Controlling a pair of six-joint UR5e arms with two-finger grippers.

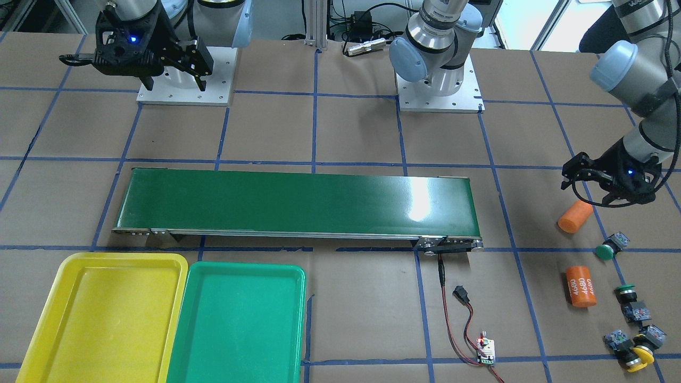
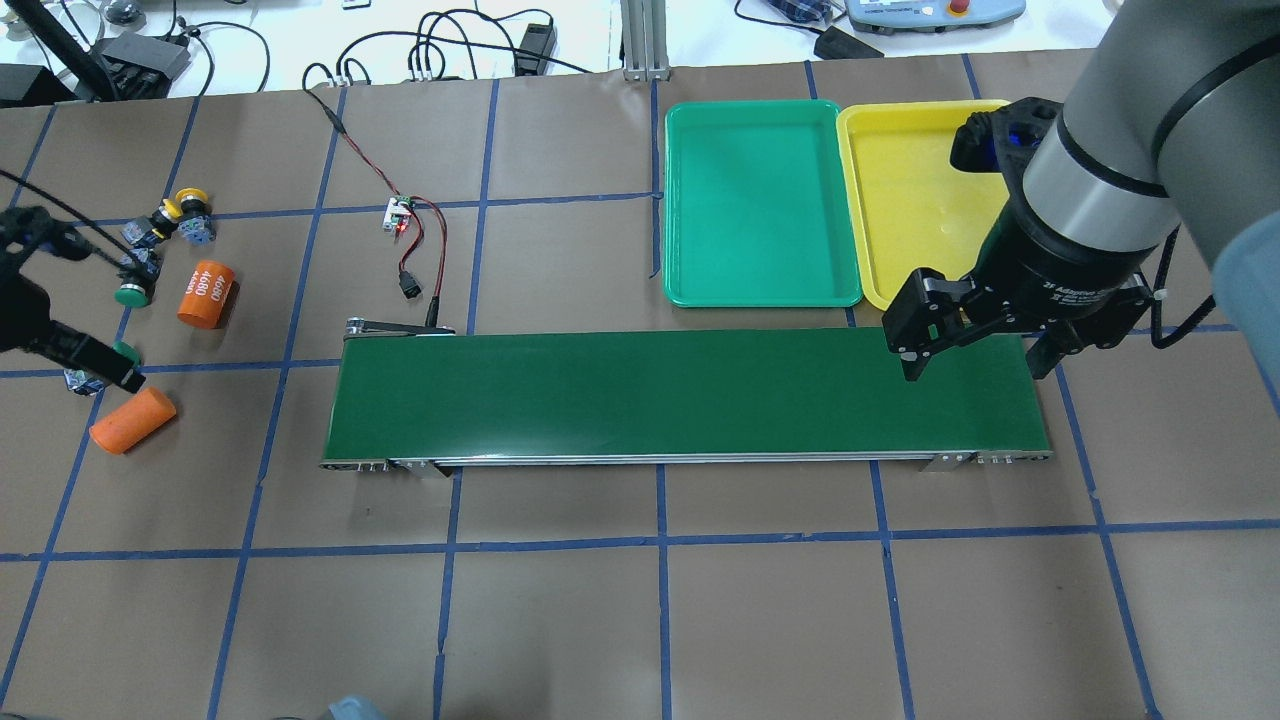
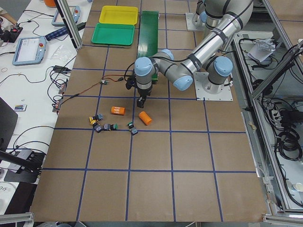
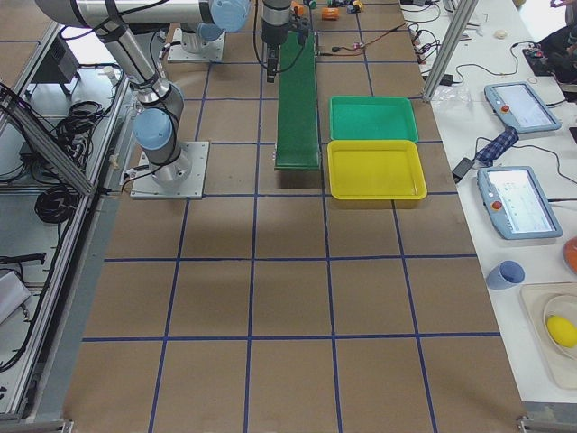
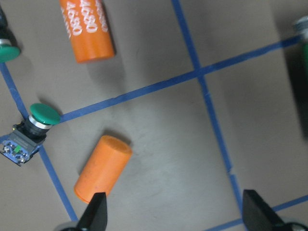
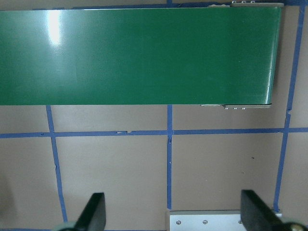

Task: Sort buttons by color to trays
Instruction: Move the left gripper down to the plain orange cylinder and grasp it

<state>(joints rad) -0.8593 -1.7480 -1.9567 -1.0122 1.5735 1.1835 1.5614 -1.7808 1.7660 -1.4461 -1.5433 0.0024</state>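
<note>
Trays: yellow tray [image 1: 106, 319] and green tray [image 1: 239, 330] sit side by side, nothing in either.
Buttons [image 1: 634, 309]: all four lie at the far end, well apart from the trays.
Left gripper [image 5: 175, 216]: fingers spread, empty, well above the table near the cylinder [image 5: 102, 168].
Right gripper [image 2: 975, 370]: spread, empty, high over the bare table beside the belt [image 2: 680, 395].
Risk: the cylinder lies between the left gripper and the green button [image 5: 36, 125], so I'd expect a finger to shove it.
Risk: the yellow buttons [image 1: 641, 355] huddle together, so one pinch might scatter both.
</note>
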